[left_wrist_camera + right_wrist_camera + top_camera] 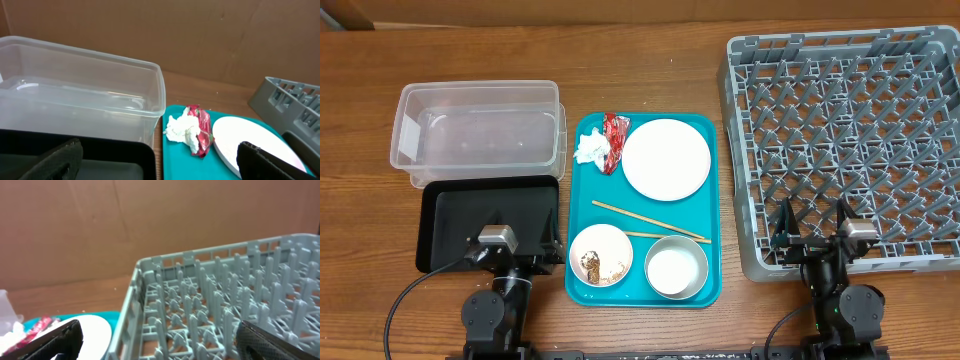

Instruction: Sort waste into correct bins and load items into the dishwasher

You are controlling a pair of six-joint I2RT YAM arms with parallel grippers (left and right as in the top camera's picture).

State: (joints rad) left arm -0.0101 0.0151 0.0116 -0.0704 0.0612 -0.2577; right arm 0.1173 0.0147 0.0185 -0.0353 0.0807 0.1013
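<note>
From overhead, the crumpled tissue [589,149] and red wrapper [616,140] lie touching on the teal tray [585,190], beside the white plate [666,158]. In the left wrist view, the left gripper [159,149] is spread wide and empty near the clear tub [100,85]. In the right wrist view, the right gripper [159,330] is likewise parted and empty before the grey dish rack [210,285].

The worktop [620,60] is seen in brown wood grain; the teal tray [585,215] is plain; the tub [478,135] is shown clear and colourless, the black tray [485,215] unpatterned, the rack [850,130] grey with a regular grid of pegs. White is shown by the plate [666,159], the tissue [590,149] and the bowl [610,245]; the wrapper [616,138] is rendered in shiny red, the chopsticks [630,212] in pale wood, the food scraps [592,266] in speckled brown.
</note>
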